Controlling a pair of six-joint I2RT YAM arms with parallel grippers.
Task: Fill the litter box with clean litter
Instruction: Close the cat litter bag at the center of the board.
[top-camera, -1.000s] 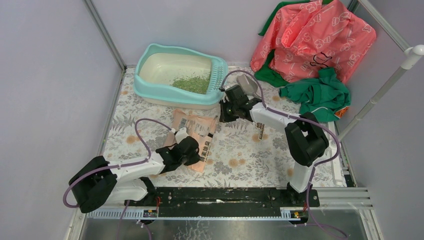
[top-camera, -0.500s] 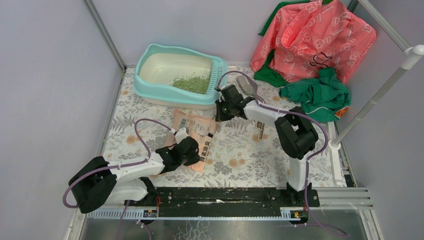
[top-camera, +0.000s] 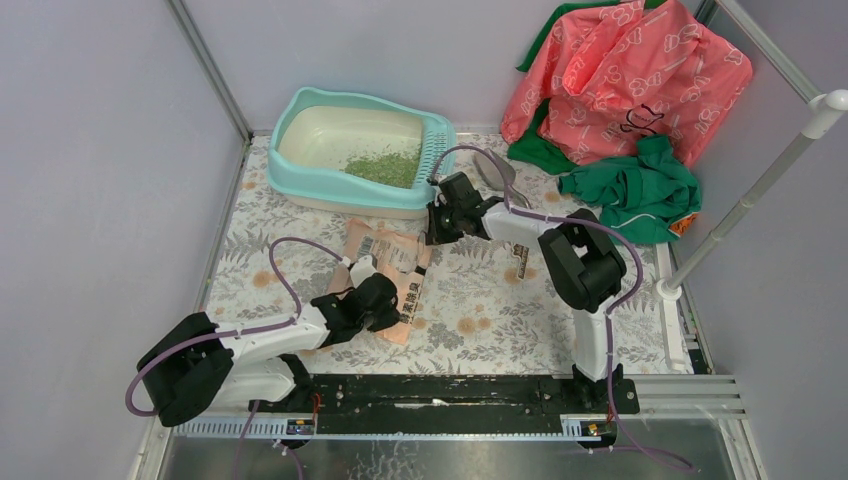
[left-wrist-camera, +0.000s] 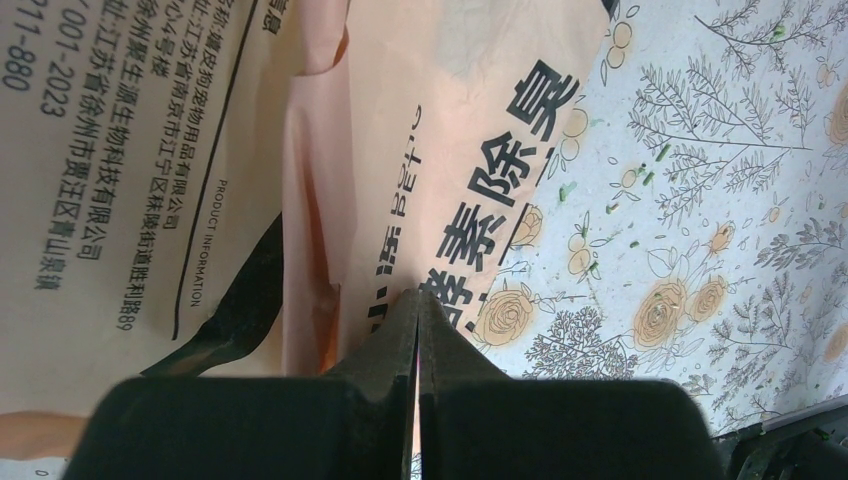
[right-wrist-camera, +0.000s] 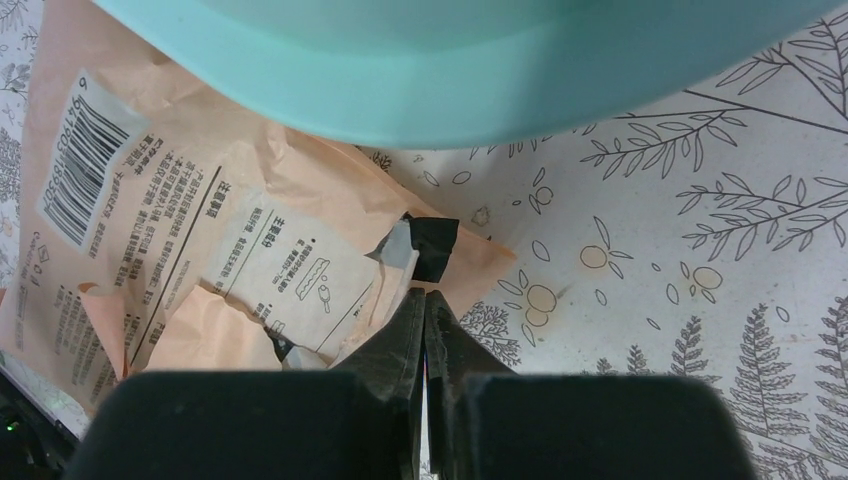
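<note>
Two clenched, empty: left pincer (left-wrist-camera: 417, 300), right pincer (right-wrist-camera: 425, 300) | we judge clean litter (top-camera: 388, 167) loose, spill-prone | grip paper bag (top-camera: 385, 250) by its edge

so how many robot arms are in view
2. The left arm lies low at the near left, left gripper at the peach bag; the right arm stretches toward the litter box. None seem hidden.

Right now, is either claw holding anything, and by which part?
Cannot tell. Both are shut: the left claw at the folded edge of the peach bag, the right claw at its torn corner; no pinched paper shows.
</note>
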